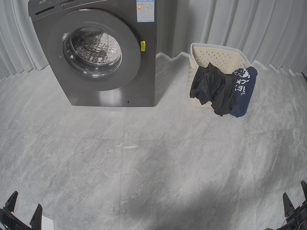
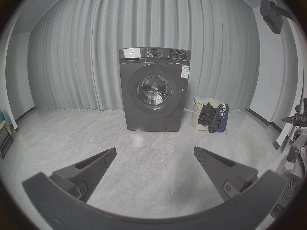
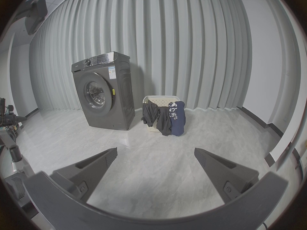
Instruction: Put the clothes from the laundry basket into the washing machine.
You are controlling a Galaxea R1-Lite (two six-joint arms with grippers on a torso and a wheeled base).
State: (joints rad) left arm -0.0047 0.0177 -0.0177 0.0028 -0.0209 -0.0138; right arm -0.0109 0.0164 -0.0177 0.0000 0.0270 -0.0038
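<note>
- Two garments are hanging over the near rim of the laundry basket (image 1: 220, 52): a black garment (image 1: 211, 87) and a navy garment (image 1: 247, 96) with white print. The navy one is touching the black one on its right side.
- We are seeing both pieces spilling down the outside of the basket's front wall, with their lower ends reaching towards the floor (image 1: 153, 163).
- We are finding the cream basket standing on the grey tiled floor, near the right side of the washing machine (image 1: 96, 51) but apart from it. A pale curtain (image 1: 230, 13) is hanging just behind both.
- We are looking at the dark grey machine's round glass door, which is facing us and looking shut.
- We are watching the left tool (image 1: 25, 204) hovering at the near left, its fingers spread wide and gripping nothing.
- We are watching the right tool (image 1: 295, 194) hovering at the near right, likewise spread wide and carrying nothing.
- We are noting that both tools are sitting well apart from the basket and the machine.
</note>
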